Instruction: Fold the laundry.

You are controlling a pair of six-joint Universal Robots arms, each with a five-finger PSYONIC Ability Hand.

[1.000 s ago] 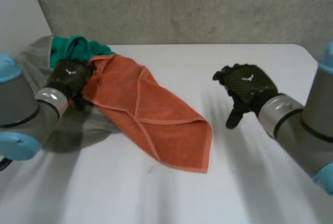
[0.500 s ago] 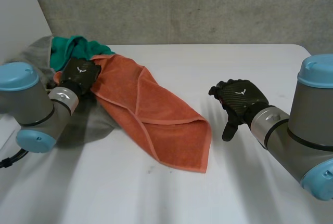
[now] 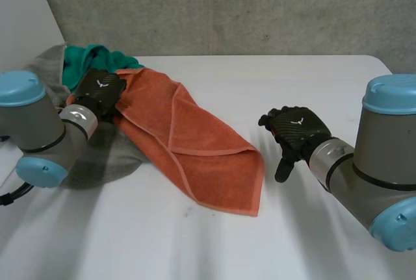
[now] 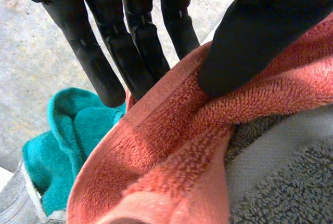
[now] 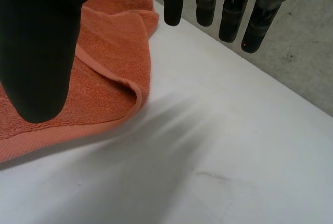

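Note:
An orange towel (image 3: 195, 143) lies loosely folded on the white table (image 3: 273, 85), running from the far left toward the middle. My left hand (image 3: 97, 91) is at its far-left corner, shut on the towel's edge (image 4: 182, 156), with the thumb (image 4: 244, 52) pressing the hem against the fingers (image 4: 130, 63) behind it. My right hand (image 3: 296, 127) hovers open over bare table to the right of the towel. Its thumb (image 5: 36, 52) is above bare table too, and its fingers (image 5: 208, 0) are straight and hold nothing.
A teal cloth (image 3: 91, 59) and a grey cloth (image 3: 110, 156) are bunched at the far left, under and behind the orange towel. The grey cloth (image 4: 281, 172) lies right under my left hand. A concrete wall stands behind the table.
My left hand stayed at the towel's far-left corner and closed its fingers and thumb on the edge. My right hand drifted left and nearer, toward the towel, still open.

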